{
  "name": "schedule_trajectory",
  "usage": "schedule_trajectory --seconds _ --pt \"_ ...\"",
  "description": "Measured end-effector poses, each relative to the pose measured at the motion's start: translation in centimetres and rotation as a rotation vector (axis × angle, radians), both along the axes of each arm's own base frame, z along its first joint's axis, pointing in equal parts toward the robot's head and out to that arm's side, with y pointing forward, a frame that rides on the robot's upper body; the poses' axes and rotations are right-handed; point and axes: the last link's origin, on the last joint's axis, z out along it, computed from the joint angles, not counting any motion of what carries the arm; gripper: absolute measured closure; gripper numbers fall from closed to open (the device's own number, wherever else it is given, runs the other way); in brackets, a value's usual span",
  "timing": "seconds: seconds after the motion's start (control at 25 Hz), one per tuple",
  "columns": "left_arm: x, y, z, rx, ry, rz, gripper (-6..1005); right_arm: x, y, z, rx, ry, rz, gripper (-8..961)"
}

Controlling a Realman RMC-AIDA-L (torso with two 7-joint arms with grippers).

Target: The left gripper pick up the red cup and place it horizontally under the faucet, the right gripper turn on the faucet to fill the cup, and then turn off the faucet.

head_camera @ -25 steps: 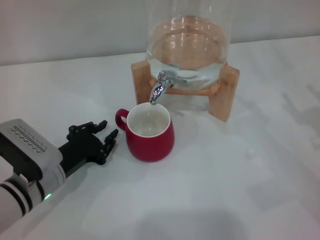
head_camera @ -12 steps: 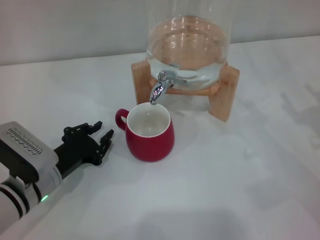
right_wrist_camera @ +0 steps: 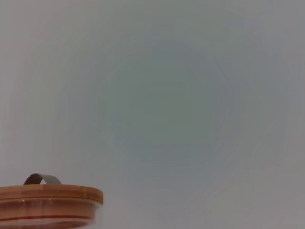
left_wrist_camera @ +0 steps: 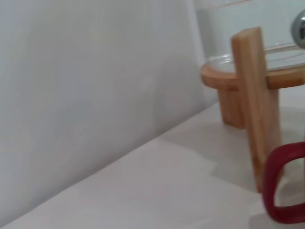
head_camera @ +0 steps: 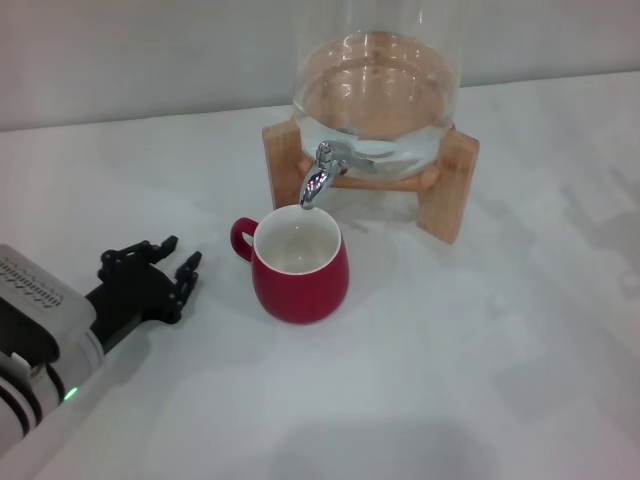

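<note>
The red cup (head_camera: 300, 272) stands upright on the white table, its cream inside showing and its handle (left_wrist_camera: 281, 186) turned toward my left arm. The chrome faucet (head_camera: 318, 181) hangs just above the cup's far rim; its edge also shows in the left wrist view (left_wrist_camera: 300, 28). My left gripper (head_camera: 178, 258) lies low over the table to the left of the cup, clearly apart from it, open with nothing between its fingers. The right gripper is out of view.
The glass dispenser (head_camera: 375, 90) holds water and rests on a wooden stand (head_camera: 448, 185) behind the cup. One stand leg (left_wrist_camera: 255, 95) shows in the left wrist view. The dispenser's wooden lid (right_wrist_camera: 47, 196) appears in the right wrist view. A grey wall runs behind.
My left gripper has drawn back to the left, away from the cup's handle. The cup and faucet have not moved.
</note>
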Motion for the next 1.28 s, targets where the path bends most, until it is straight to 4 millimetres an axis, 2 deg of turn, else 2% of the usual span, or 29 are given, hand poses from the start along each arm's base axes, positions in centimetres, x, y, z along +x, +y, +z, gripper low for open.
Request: schedule_trajectory --seconds 0.68,1.28 --pt "-0.9 1.7 3.6 0.243 -0.053 0.057 620 0.0 0.2 0.2 0.007 0.0 -0.003 160" --pt "-1.6 0.8 5.2 0.349 -0.149 0.082 602 0.1 0.1 0.2 0.006 0.001 -0.007 160"
